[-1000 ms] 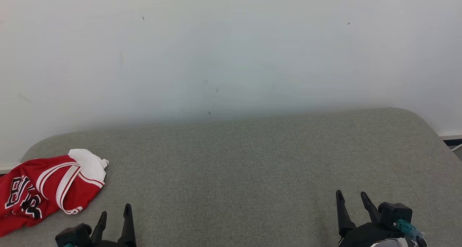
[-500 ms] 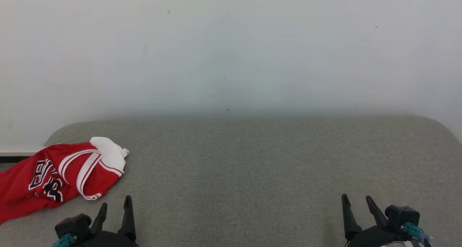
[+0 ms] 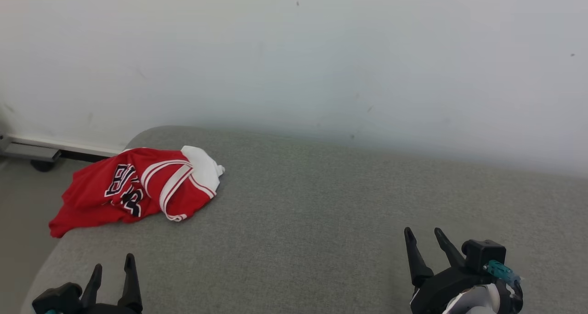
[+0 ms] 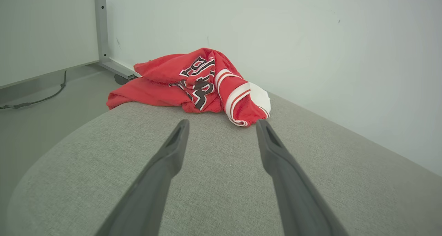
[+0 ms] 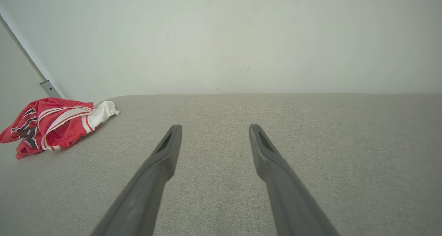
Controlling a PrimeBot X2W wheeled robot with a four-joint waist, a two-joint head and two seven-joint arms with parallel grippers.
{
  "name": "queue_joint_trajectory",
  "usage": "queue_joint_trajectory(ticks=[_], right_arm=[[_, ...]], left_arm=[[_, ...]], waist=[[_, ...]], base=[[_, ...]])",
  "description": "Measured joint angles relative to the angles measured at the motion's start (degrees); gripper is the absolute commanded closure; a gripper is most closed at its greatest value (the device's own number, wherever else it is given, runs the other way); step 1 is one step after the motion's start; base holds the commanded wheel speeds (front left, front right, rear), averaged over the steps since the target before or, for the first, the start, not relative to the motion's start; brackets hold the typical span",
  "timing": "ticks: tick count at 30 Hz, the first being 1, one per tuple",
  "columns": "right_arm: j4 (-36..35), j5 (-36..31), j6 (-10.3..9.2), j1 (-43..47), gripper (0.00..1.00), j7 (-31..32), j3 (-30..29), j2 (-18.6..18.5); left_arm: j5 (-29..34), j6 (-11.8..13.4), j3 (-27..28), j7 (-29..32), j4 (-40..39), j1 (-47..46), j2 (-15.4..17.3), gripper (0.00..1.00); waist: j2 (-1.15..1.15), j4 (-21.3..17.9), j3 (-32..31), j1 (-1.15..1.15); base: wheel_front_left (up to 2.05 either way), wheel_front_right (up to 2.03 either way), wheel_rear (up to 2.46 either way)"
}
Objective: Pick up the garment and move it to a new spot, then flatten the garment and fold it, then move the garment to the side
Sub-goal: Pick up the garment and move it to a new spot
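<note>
The garment (image 3: pixel 138 190) is a red jersey with white trim and black lettering, lying crumpled at the far left corner of the grey padded surface (image 3: pixel 321 213), partly hanging over its left edge. My left gripper (image 3: pixel 113 266) stands open at the lower left, short of the garment, nothing between its fingers. In the left wrist view the garment (image 4: pixel 197 84) lies just past the open left gripper (image 4: pixel 222 124). At the lower right my right gripper (image 3: pixel 422 233) is open and empty, far from the garment. In the right wrist view the garment (image 5: pixel 51 125) sits at the far left, the right gripper (image 5: pixel 214 127) open.
A pale wall (image 3: pixel 294 52) runs behind the surface. Left of the surface, the floor (image 3: pixel 23 204) drops away, with a metal frame foot and a caster (image 3: pixel 41 165) by the wall. A cable (image 4: pixel 34 98) lies on the floor.
The head view has swung to the left, so the garment now sits further right and higher in it. Both grippers stay open and empty.
</note>
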Motion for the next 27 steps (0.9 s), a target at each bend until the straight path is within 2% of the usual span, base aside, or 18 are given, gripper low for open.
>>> queue_joint_trajectory(ticks=[10, 16, 21, 27], right_arm=[[0.11, 0.04, -0.07, -1.98, 0.00, -0.09, -0.66, 0.01], [-0.88, 0.04, -0.07, -1.48, 0.00, -0.55, -0.93, -0.49], [-3.72, -0.13, -0.07, 1.42, 0.00, -0.77, -1.24, -2.22], [-9.83, -1.89, -0.16, 5.08, 0.00, -1.08, -1.24, -4.76]], left_arm=[[-0.46, -0.09, -0.38, 0.87, -1.25, -2.60, -0.35, 0.00], [-0.57, -1.16, -2.37, 3.87, -0.98, -4.92, -0.59, 0.00], [-0.53, -2.59, -5.06, 9.10, 0.63, -10.62, -1.38, 0.00], [-0.53, -2.60, -7.28, 17.60, 5.49, -18.94, -3.32, 0.00]], waist=[[0.01, 7.04, 2.23, 0.00], [0.01, 9.95, 4.07, 0.01], [0.01, 11.35, 5.82, 0.01], [0.01, 12.75, 8.18, 0.01]], base=[[0.00, 0.00, 0.00], [0.00, 0.00, 0.00], [0.00, 0.00, 0.00], [0.00, 0.00, 0.00]])
